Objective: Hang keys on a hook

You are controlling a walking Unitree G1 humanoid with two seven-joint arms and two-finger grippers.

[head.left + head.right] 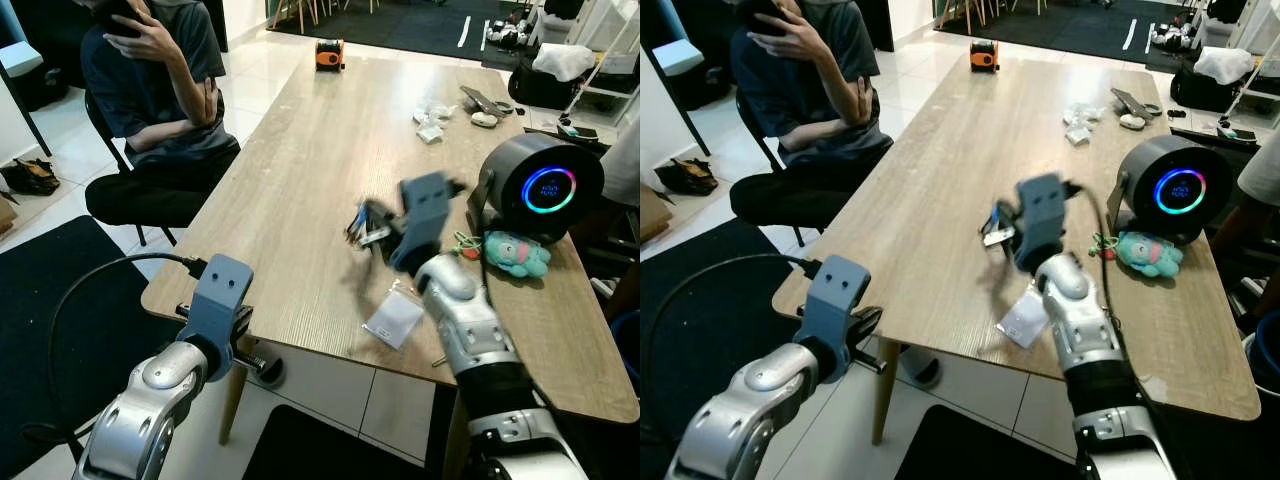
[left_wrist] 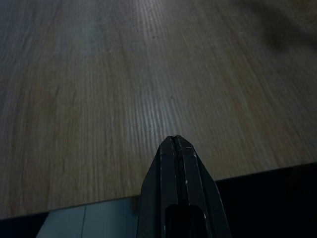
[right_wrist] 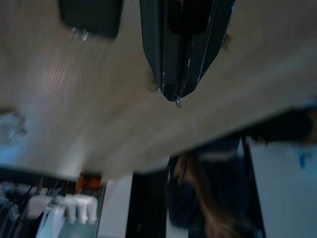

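Keys held above the table in the right gripper; no hook can be made out.

The keys (image 1: 362, 228) are pinched between the pressed-together fingers of the right gripper (image 1: 998, 226), lifted clear of the wooden table (image 1: 300, 170), near its middle; in the right wrist view a small metal tip is seen poking from the closed fingertips (image 3: 177, 94). The left gripper (image 2: 177, 144) is held idle with fingers pressed together over the near table edge. A person (image 1: 160, 100) is seated at the table's left side, and a round speaker (image 1: 540, 185) and a plush toy (image 1: 516, 253) are placed to the right. The carrying step is judged to be in hand. Next, a hook must be found and the key ring brought over it.
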